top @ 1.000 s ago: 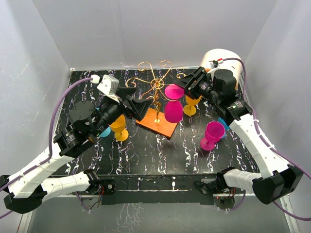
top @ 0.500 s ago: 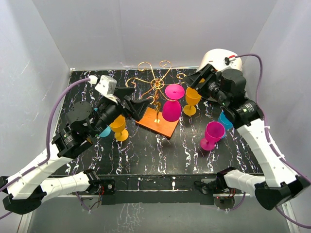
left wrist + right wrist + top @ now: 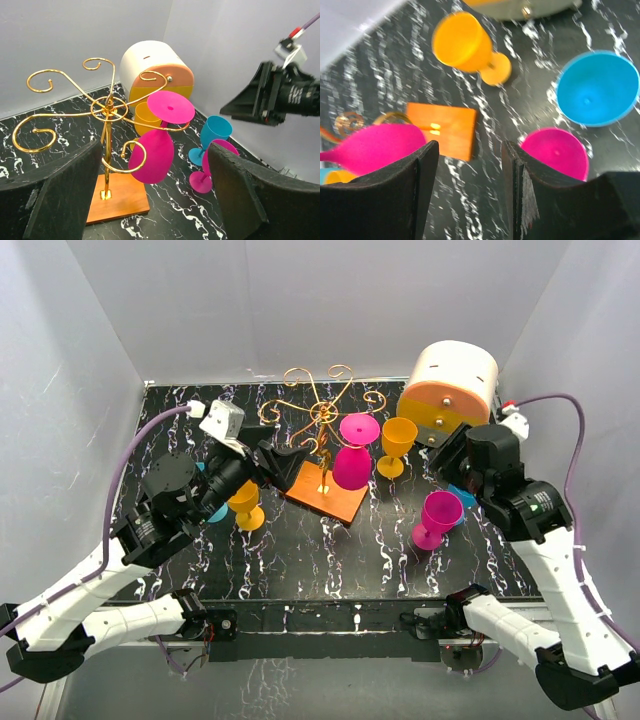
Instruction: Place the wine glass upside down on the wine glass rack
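The wine glass rack (image 3: 318, 412) is gold wire with scroll arms on an orange wooden base (image 3: 325, 492), mid-table. A pink wine glass (image 3: 352, 466) hangs upside down on one arm, its foot (image 3: 358, 427) on top. The left wrist view shows it (image 3: 152, 156) hanging in a scroll of the rack (image 3: 107, 106). My left gripper (image 3: 285, 460) is open and empty just left of the rack. My right gripper (image 3: 452, 462) is open and empty, well right of the rack, above the upright pink glass (image 3: 555, 152). The right wrist view shows the base (image 3: 442, 127) and the hanging glass (image 3: 375, 142).
A yellow glass (image 3: 397, 442) stands right of the rack, an upright pink glass (image 3: 437, 516) and a blue glass (image 3: 464, 496) nearer the right arm. Another yellow glass (image 3: 244, 502) and a blue one (image 3: 215, 510) stand under the left arm. A white-and-orange canister (image 3: 450, 385) stands at back right.
My right gripper has drawn back from the hanging pink glass, to the right and toward the near edge. The glass stays on the rack. The left arm has barely moved.
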Available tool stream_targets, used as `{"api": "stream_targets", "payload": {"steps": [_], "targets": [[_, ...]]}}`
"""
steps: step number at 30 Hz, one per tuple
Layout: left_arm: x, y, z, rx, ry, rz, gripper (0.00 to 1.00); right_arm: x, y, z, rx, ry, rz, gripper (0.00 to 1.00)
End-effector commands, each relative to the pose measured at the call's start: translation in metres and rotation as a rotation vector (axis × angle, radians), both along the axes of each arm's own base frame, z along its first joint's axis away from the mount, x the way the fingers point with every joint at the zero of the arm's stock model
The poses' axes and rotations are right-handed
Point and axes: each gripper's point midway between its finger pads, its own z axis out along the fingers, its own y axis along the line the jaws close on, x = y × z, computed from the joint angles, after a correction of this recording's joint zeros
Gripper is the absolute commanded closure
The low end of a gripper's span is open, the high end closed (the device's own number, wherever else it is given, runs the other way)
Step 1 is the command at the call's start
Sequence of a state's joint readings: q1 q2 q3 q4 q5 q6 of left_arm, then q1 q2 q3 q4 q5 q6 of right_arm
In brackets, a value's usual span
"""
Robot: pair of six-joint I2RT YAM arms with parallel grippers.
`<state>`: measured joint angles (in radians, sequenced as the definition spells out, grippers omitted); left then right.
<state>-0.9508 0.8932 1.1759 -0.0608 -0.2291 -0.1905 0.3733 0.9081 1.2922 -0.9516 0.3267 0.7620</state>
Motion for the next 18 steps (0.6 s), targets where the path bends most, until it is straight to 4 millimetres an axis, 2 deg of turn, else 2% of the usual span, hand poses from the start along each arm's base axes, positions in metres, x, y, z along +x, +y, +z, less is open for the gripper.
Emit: {"api": "stream_targets", "payload": {"steps": [1, 10, 18], "targets": [[0.002, 0.007, 0.006, -0.024, -0.02, 0.026, 0.15, -0.021, -0.008, -0.051, -0.047, 0.169, -0.021, 0.5], [0.003, 0.017, 0.001, -0.023, -0.028, 0.063, 0.15, -0.031, 0.003, -0.118, -0.039, 0.367, 0.008, 0.53], [0.002, 0.019, 0.0, -0.014, -0.033, 0.07, 0.15, -0.013, 0.001, -0.119, -0.08, 0.337, -0.007, 0.59]]}}
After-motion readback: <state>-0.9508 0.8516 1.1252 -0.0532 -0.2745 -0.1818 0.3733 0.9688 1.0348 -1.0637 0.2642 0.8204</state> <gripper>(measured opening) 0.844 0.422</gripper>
